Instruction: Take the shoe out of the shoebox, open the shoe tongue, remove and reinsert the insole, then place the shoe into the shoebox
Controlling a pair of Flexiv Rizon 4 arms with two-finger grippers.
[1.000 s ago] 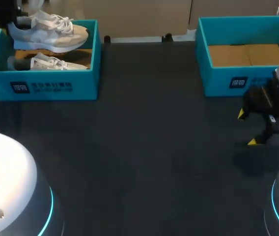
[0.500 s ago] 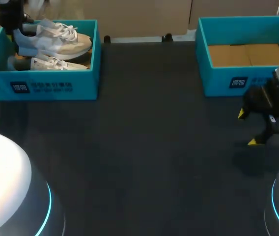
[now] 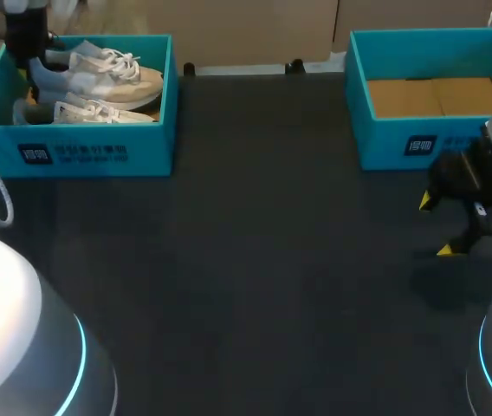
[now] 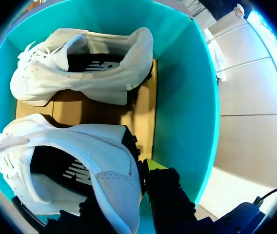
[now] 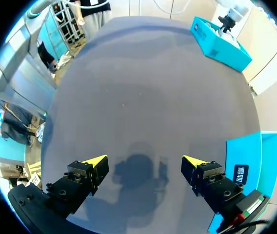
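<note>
The shoe point(image 4: 80, 161) lies in the shoebox point(image 4: 187, 97) beside the other shoe point(image 4: 85, 73). I judge this is the putting-in step, so next I need to release the shoe. My left hand point(image 4: 128, 183) is clenched on its heel collar. My right hand point(image 5: 144, 163) hangs wide open and empty above the counter point(image 3: 255, 260).

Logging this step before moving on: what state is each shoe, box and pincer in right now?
White lace-up sneaker at the rear: heel gripped, inside the left box.
Second white sneaker: upright on the box floor, untouched.
Left teal cardboard shoebox: lidless, holding both sneakers.
Right teal cardboard shoebox: lidless, brown floor showing.
Left pincer: shut on the rear sneaker's heel.
Right pincer: open, over the dark table, holding nothing.
</note>
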